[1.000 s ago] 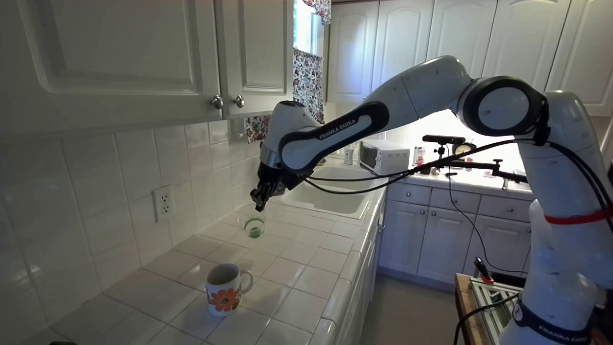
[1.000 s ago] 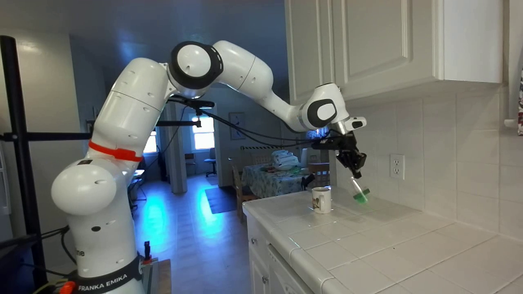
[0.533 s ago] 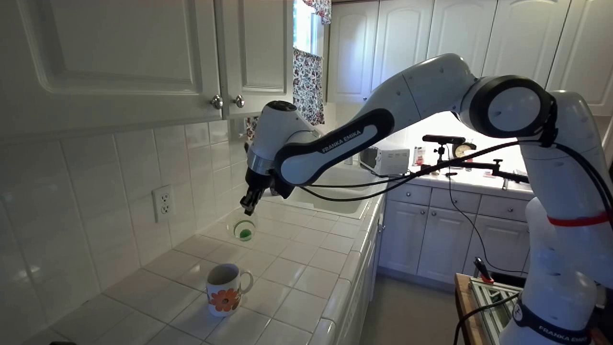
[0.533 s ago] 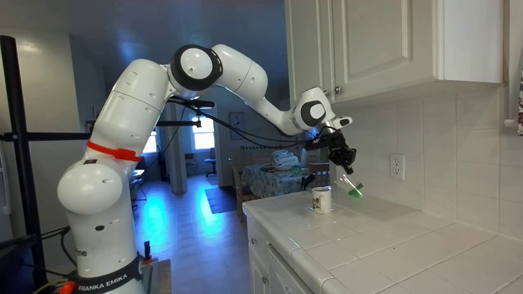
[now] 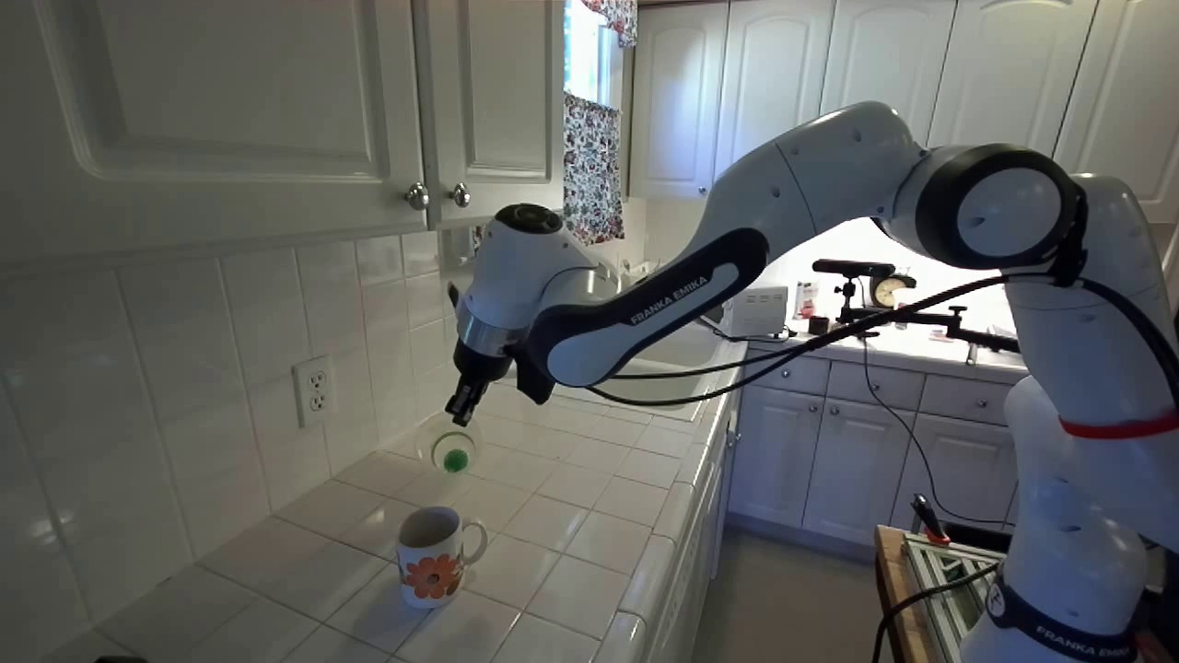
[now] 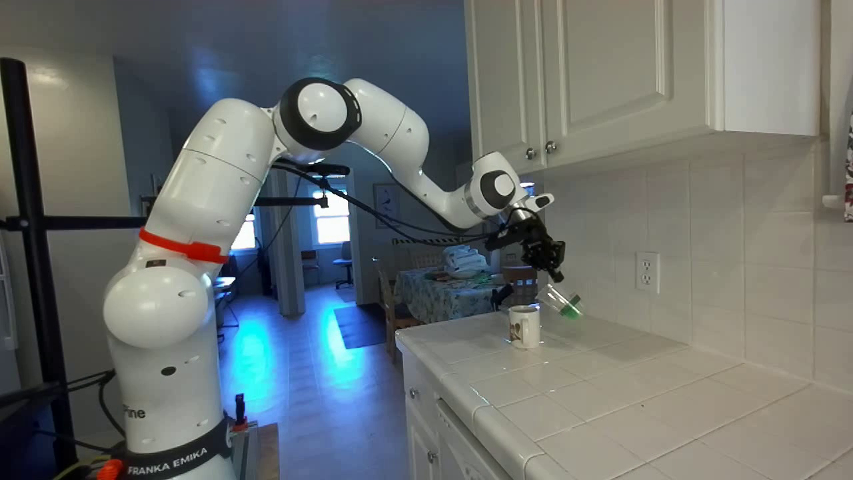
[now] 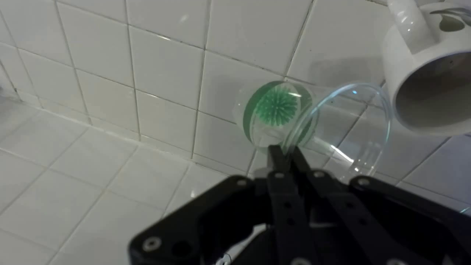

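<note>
The biggest thing here is the white tiled counter (image 6: 640,407), running along a tiled wall, with white upper cabinets (image 5: 230,110) hanging over it. Next is the 1 robot arm (image 6: 393,127), mostly white with black trim and a red band low down, stretched out over the counter in both exterior views. In an exterior view you can also see a white sink (image 5: 686,353) set into the counter and a white microwave (image 5: 757,308) behind that.

The black gripper (image 7: 287,152) angles down, and its 2 fingers are almost together, with just the thin wall of a clear glass (image 7: 327,129) pinched between them, right by the rim. The glass is up off the tiles and tipped pretty hard, mouth toward the mug side, base lower. Green band around its bottom part.

The mug (image 5: 428,562), white with an orange flower, stands upright on the counter, near the glass but not touching it. There's a wall outlet (image 5: 314,390) too. Smallest is a spiky green ball (image 7: 277,105), sitting inside the glass down at the base end.
</note>
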Controlling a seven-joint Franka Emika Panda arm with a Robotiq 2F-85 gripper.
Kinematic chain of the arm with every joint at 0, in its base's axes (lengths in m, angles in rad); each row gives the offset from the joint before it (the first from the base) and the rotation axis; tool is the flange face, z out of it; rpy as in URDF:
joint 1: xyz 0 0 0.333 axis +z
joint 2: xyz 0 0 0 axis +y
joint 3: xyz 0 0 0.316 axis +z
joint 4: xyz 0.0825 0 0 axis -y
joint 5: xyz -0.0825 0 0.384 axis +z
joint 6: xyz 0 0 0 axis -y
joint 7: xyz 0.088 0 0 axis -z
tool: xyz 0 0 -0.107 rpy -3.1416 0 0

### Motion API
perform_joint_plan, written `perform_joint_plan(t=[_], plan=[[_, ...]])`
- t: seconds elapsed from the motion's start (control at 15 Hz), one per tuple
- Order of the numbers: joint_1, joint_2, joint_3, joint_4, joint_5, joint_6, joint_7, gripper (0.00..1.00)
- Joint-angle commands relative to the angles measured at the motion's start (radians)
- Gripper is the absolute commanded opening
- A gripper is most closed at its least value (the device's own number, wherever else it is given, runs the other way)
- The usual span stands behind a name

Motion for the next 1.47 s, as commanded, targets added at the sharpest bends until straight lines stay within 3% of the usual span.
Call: perform_joint_plan(t=[0.0, 0.67, 0.73, 1.0, 1.07, 1.4], plan=[[0.056, -0.024, -0.041, -0.059, -0.097, 0.051, 0.086, 0.02], [0.144, -0.016, -0.098, -0.084, -0.336, 0.118, 0.318, 0.02], [0.11, 0.0, -0.062, -0.047, -0.288, 0.085, 0.253, 0.06], [0.119, 0.0, -0.067, -0.052, -0.319, 0.093, 0.29, 0.06], [0.119, 0.0, -0.068, -0.052, -0.32, 0.093, 0.29, 0.02], [0.148, 0.001, -0.096, -0.052, -0.432, 0.094, 0.364, 0.02]])
